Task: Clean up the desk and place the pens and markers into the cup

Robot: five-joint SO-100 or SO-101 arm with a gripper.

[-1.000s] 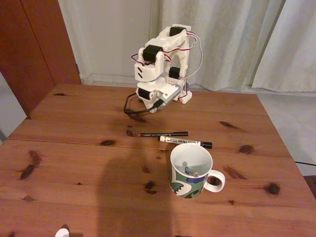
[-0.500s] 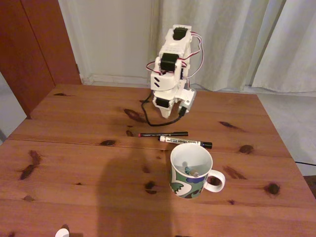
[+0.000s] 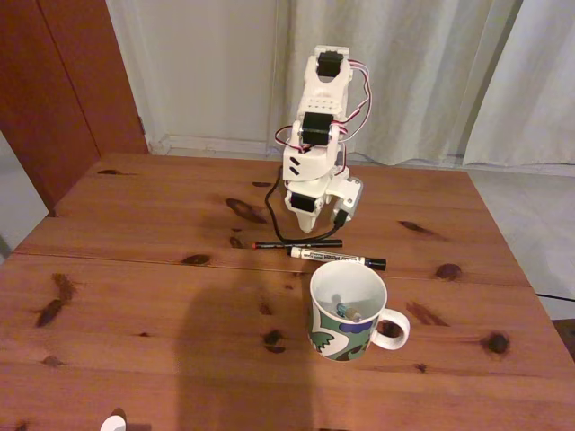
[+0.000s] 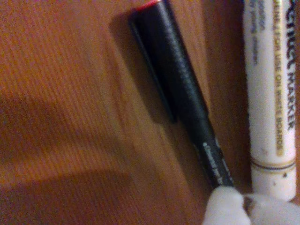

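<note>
On the desk (image 3: 135, 296) a thin black pen with a red tip (image 3: 296, 243) lies crosswise, and a white marker with a black cap (image 3: 337, 259) lies just in front of it. The cup (image 3: 334, 339) stands in front of both, with a teal marker end (image 3: 344, 310) and another stick inside. My gripper (image 3: 309, 230) points down just behind the black pen's middle, shut and holding nothing. The wrist view has the black pen (image 4: 180, 89) running diagonally, the white marker (image 4: 271, 93) at its right, and my gripper (image 4: 243, 205) tips at the bottom edge over the pen's lower end.
A black cable (image 3: 272, 208) loops from the arm's base onto the wood. A small white object (image 3: 112, 422) sits at the front edge. A broad shadow covers the front middle of the desk. Curtains and a wooden door stand behind.
The arm has swung from the left to face the pens, straightened up, and reached forward. Its gripper tip has come down close behind the black pen. Pens and cup have not moved.
</note>
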